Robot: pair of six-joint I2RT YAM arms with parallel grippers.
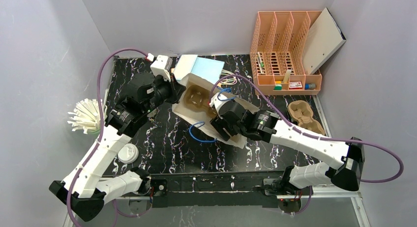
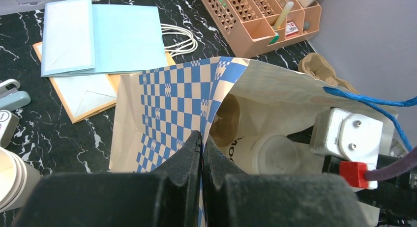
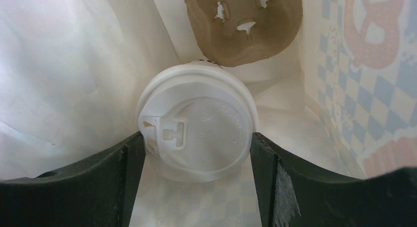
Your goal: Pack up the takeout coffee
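The takeout coffee shows only as its white lid (image 3: 199, 124); its body is hidden beneath. It stands inside a blue-checked paper bag (image 2: 167, 104), beside a brown pulp cup carrier (image 3: 243, 25). My right gripper (image 3: 196, 138) is down inside the bag, its fingers (image 3: 133, 158) pressed against both sides of the cup just under the lid. My left gripper (image 2: 202, 138) is shut on the bag's rim and holds the mouth open. From above, the bag (image 1: 189, 114) lies between both arms, and the right gripper reaches inside it.
An orange desk organiser (image 1: 285, 50) stands at the back right, with a spare pulp carrier (image 1: 306, 116) in front of it. A holder of white straws (image 1: 87, 116) is at the left, a loose white lid (image 1: 128, 153) is near it, and flat light blue bags (image 2: 98, 40) lie behind.
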